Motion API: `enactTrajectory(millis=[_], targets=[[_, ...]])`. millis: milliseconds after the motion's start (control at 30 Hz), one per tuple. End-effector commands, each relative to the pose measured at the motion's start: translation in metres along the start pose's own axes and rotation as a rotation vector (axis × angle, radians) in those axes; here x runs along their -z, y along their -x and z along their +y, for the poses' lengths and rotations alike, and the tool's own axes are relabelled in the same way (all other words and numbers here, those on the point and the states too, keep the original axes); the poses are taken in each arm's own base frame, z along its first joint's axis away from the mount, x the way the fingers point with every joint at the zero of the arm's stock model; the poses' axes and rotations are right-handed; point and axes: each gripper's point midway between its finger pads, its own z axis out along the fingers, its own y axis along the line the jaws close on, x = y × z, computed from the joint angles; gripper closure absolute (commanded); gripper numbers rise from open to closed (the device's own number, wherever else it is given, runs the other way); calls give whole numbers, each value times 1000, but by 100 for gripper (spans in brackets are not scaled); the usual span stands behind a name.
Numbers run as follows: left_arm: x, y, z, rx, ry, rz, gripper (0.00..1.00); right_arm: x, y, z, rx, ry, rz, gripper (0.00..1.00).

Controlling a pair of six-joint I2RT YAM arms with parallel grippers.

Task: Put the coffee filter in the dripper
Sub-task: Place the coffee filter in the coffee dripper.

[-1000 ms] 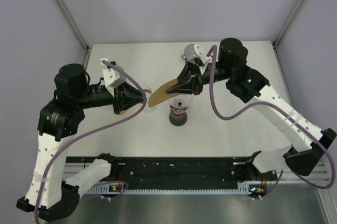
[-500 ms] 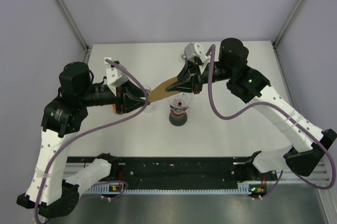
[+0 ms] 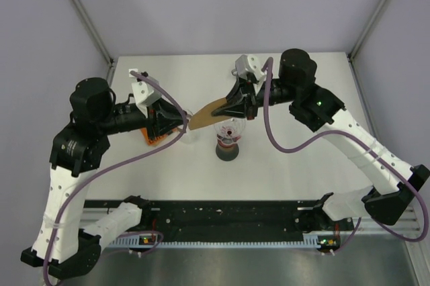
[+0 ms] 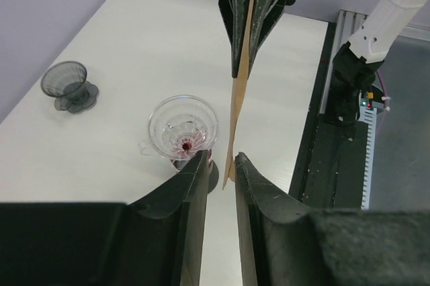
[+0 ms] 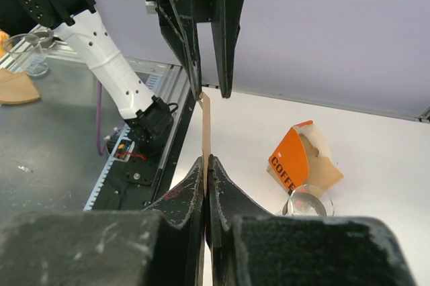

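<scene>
Edge-on coffee filter (image 4: 240, 98) (right gripper (image 4: 246, 64) pinching its top), lower tip within parted left gripper (image 4: 220, 163)

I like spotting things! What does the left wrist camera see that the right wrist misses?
Left wrist only: the clear glass dripper with a red centre and a small dark grey cup. Right wrist only: an orange coffee packet. Both: the flat brown paper filter, pinched by the right gripper, tip reaching the open left gripper.

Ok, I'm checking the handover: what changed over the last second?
The left claw advanced toward the brown paper coffee filter until its open jaws flank the free tip, which the right claw shifted slightly. That claw's grip and the clear glass dripper stayed unchanged.
</scene>
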Motion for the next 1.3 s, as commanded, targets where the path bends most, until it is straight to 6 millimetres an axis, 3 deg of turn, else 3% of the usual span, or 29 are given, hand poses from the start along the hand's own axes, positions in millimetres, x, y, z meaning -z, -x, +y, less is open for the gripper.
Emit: enactTrajectory(millis=[0,133,233,400,967,1267], targets=[[13,29,4,-102,80,-55,70,8,19,5,67,-11,-26,100],[12,28,7,-104,88,-50,66,9,18,6,69,-11,-24,100],[9,17,17,-113,118,-21,68,9,19,7,72,-9,-25,100],[1,1,17,-83,84,2,68,11,21,10,77,-10,-28,100],[-2,0,-3,-42,-28,-20,64,9,19,5,72,-23,-22,100],[-2,-1,-5,-32,-37,-17,63,9,20,4,75,-24,-22,100]])
